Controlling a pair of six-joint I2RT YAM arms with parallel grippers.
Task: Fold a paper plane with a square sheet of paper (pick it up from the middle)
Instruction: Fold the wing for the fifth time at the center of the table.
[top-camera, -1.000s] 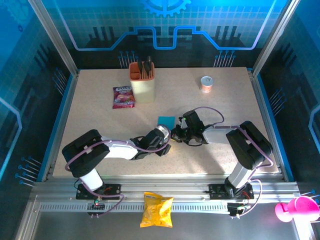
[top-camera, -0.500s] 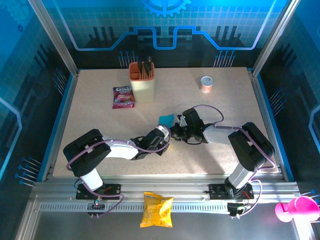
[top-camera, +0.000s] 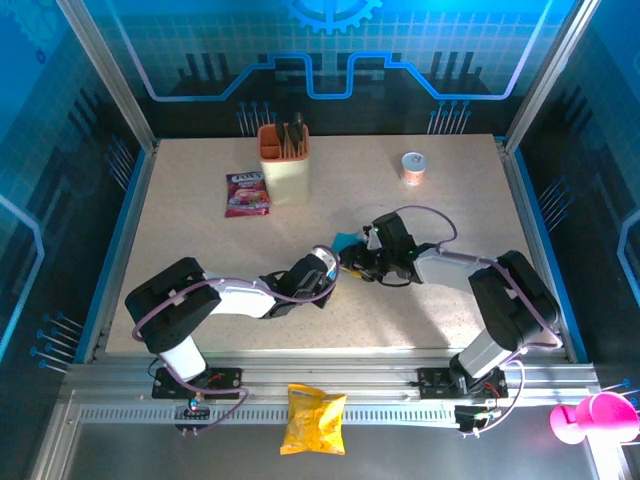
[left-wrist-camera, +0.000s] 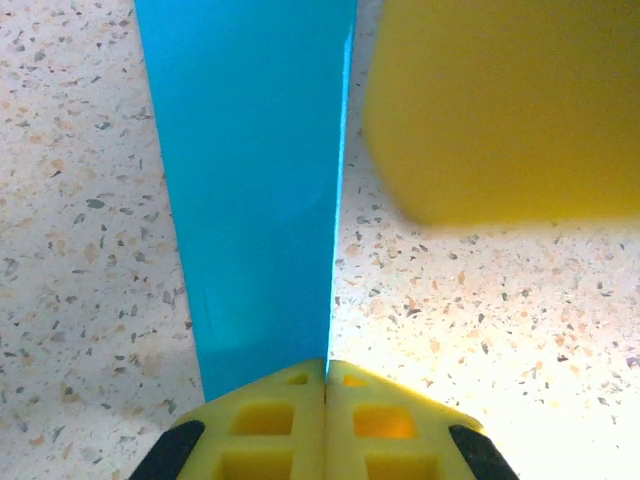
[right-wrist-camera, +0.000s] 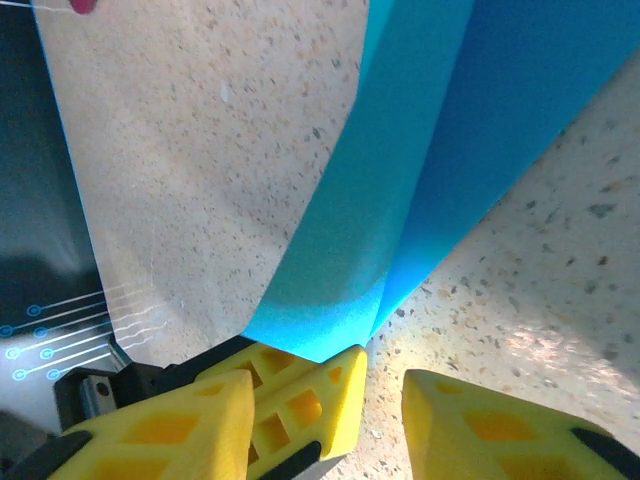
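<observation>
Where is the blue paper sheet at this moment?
In the top view the square sheet of paper is mid-table, between the left gripper and the right gripper; the left wrist view shows the left gripper's jaws shut on its edge.

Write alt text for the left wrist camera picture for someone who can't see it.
The left gripper, yellow fingers shut together at the bottom, pinches a bright blue sheet of paper that stretches away over a speckled table. A blurred yellow block fills the upper right.
</observation>
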